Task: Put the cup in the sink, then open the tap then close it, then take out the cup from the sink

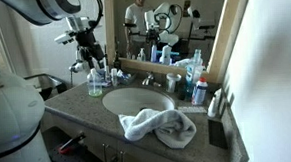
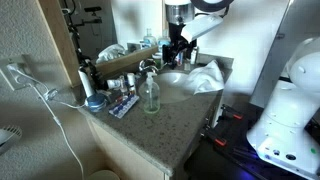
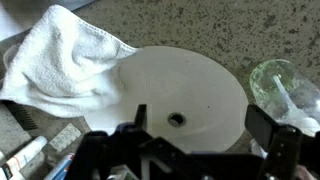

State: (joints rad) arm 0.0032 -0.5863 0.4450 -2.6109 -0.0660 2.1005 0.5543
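Sink [image 3: 190,80]: oval, smooth white, set in speckled grey stone tabletop [image 3: 250,30]; crumpled white terry towel [image 3: 65,55] over its rim. Gripper [image 3: 200,122]: jaws apart, empty. Pale cup [image 1: 173,85] beside chrome tap [image 1: 146,80], seen in an exterior view only.

Below me the sink [image 3: 200,90] is smooth white with a soft ceramic-like sheen. The countertop [image 3: 240,30] is grey speckled stone, polished. The towel [image 3: 60,55] is white, nubbly terry cloth. The bottle [image 3: 282,85] is clear and glossy, plastic or glass, I cannot tell which. The tap [image 1: 147,80] is shiny chrome metal. My gripper [image 3: 200,135] looks matt black.
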